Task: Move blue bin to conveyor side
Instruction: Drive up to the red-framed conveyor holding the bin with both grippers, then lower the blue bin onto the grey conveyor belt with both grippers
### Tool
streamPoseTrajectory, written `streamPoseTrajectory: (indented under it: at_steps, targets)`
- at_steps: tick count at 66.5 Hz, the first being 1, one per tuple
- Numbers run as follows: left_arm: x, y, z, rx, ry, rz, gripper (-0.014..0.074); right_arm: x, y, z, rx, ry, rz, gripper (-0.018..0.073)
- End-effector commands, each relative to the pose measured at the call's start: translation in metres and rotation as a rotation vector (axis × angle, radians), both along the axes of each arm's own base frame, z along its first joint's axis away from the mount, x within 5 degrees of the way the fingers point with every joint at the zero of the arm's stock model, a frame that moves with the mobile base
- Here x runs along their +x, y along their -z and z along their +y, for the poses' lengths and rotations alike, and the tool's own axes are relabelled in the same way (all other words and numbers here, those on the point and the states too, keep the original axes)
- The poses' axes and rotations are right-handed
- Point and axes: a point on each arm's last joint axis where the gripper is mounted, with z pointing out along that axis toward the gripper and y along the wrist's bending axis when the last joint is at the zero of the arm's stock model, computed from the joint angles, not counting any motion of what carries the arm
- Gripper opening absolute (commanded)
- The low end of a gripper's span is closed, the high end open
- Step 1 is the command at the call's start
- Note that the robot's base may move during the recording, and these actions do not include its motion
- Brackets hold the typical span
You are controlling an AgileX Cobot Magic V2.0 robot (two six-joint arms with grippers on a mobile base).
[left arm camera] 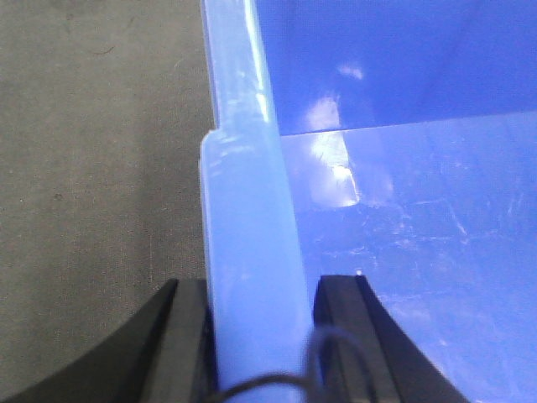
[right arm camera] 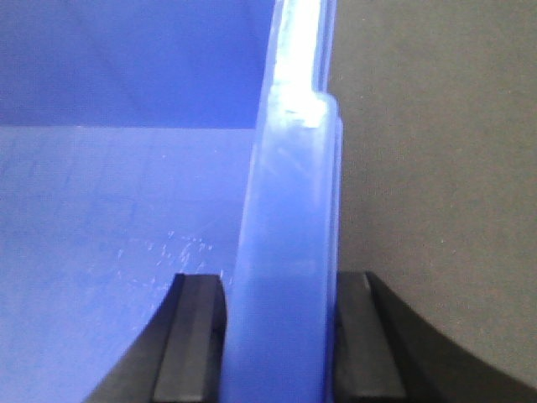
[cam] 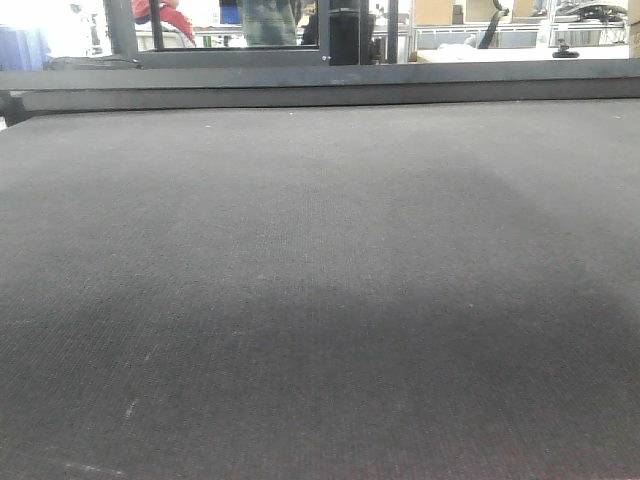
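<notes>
The blue bin (left arm camera: 403,75) fills both wrist views, but the front view does not show it. My left gripper (left arm camera: 262,281) straddles the bin's pale thick left rim (left arm camera: 247,210), one black finger outside and one inside, shut on it. My right gripper (right arm camera: 277,277) is shut the same way on the bin's (right arm camera: 126,67) right rim (right arm camera: 289,210). The dark grey textured conveyor belt (cam: 320,280) spreads wide across the front view. The same grey surface (left arm camera: 92,151) lies outside the bin on the left and on the right (right arm camera: 436,168). Neither arm shows in the front view.
A black frame rail (cam: 320,85) runs along the belt's far edge. Behind it are dark uprights, glass panels and a person in red (cam: 165,15). The bin's scuffed blue floor (left arm camera: 436,252) holds nothing that I can see.
</notes>
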Motion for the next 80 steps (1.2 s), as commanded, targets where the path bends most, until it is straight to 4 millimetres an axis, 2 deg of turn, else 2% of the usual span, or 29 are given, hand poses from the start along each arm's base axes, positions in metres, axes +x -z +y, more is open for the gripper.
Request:
streamPoseTrajectory:
  at_steps: [1, 51, 60, 67, 80]
  targets:
    - [-0.006, -0.015, 0.002, 0.034, -0.002, -0.120, -0.0015, -0.003, -0.016, -0.005, 0.003, 0.011, -0.141, -0.0079]
    - [-0.002, -0.015, 0.002, 0.030, 0.001, -0.135, -0.0015, -0.002, -0.018, -0.004, 0.014, 0.010, -0.172, -0.0079]
    - [0.018, -0.006, -0.001, 0.015, 0.012, -0.094, -0.0015, 0.006, -0.018, -0.001, 0.020, 0.009, -0.189, -0.0079]
    - [0.042, 0.007, -0.004, -0.006, 0.026, -0.044, -0.0015, 0.021, -0.013, 0.005, 0.014, 0.008, -0.175, -0.0079]
    - [0.091, 0.041, -0.006, -0.003, 0.025, 0.084, -0.0015, 0.071, 0.018, 0.024, -0.035, 0.004, -0.048, -0.0079]
